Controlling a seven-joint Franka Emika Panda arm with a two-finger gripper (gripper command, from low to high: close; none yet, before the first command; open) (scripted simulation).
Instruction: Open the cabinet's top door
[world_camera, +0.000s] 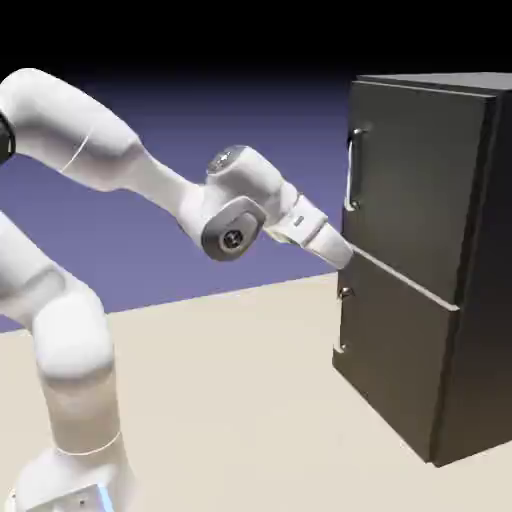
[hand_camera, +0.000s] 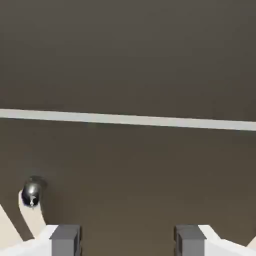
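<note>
one gripper (hand_camera: 128, 242) with its two fingertips spread apart and nothing between them, one black cabinet (world_camera: 425, 260) in front of it, two doors, the top door (world_camera: 415, 180) with one silver handle (world_camera: 350, 170) above the gripper

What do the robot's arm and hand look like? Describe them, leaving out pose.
The arm is glossy white with rounded, tube-like segments, thin seam lines and grey round joint caps bearing a small dark emblem. The hand has white finger mounts and small, blocky grey fingertips. No cable shows.
</note>
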